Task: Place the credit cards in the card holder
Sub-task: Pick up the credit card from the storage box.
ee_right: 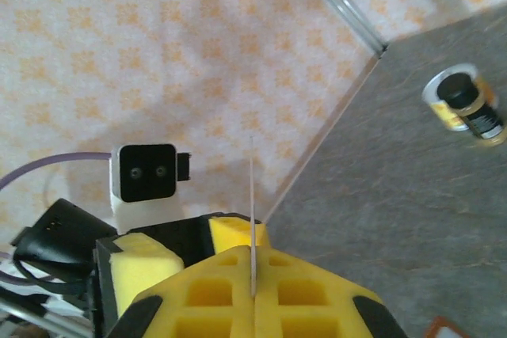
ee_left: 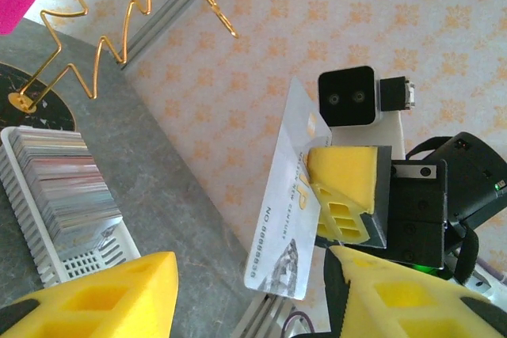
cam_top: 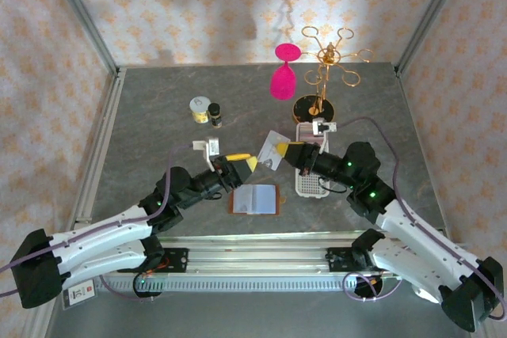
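Evidently we pinch a card [ee_left: 285, 211] in our right end effector [cam_top: 283, 151] near the wallet [cam_top: 255, 199], likely so our spread left end effector [cam_top: 246, 162] can take it.

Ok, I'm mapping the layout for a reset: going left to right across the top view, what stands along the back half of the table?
From the left: white jar → dark bottle → pink glass → gold rack.
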{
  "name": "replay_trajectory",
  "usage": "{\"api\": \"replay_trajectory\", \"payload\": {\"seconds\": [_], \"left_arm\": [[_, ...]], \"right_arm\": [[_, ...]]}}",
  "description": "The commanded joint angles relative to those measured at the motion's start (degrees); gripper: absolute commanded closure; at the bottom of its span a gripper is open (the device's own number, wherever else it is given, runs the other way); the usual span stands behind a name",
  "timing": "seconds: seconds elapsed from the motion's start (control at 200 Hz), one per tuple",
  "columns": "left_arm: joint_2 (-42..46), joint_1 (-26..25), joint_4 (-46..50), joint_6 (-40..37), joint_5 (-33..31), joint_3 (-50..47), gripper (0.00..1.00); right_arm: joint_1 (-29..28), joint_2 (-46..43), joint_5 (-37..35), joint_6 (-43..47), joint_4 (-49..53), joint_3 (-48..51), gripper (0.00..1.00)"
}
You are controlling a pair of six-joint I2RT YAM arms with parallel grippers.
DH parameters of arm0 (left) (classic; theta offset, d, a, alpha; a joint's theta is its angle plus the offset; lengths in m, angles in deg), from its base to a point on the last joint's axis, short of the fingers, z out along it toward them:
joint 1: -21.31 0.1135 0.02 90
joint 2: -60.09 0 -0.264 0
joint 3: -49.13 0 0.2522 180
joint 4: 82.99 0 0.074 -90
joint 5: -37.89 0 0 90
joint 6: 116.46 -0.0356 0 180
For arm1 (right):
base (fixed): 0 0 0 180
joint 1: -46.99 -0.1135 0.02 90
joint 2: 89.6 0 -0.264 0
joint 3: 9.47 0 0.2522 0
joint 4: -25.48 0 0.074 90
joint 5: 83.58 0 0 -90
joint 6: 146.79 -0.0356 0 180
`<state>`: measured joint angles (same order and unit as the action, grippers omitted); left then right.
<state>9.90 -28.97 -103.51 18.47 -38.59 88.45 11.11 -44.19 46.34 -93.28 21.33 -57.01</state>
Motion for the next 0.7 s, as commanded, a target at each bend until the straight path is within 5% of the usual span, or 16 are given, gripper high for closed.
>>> {"api": "replay_trajectory", "payload": {"seconds": [0.0, 0.375, 0.696], "left_arm": [[-0.41, -0.59, -1.27, 1.05, 0.89, 1.86, 0.49], [-3.42, -0.87, -11.84, 9.64, 5.74, 0.37, 0.61], [-2.13, -1.69, -14.16, 11.77, 5.52, -0.59, 1.00]], "right_arm": [[-0.75, -0.32, 2.23, -5.05, -8.49, -0.59, 1.00], [-1.89, 1.96, 1.72, -7.62, -11.42, 0.18, 1.00], [-2.22, 1.54, -1.67, -9.05, -12.24, 1.04, 1.00]]}}
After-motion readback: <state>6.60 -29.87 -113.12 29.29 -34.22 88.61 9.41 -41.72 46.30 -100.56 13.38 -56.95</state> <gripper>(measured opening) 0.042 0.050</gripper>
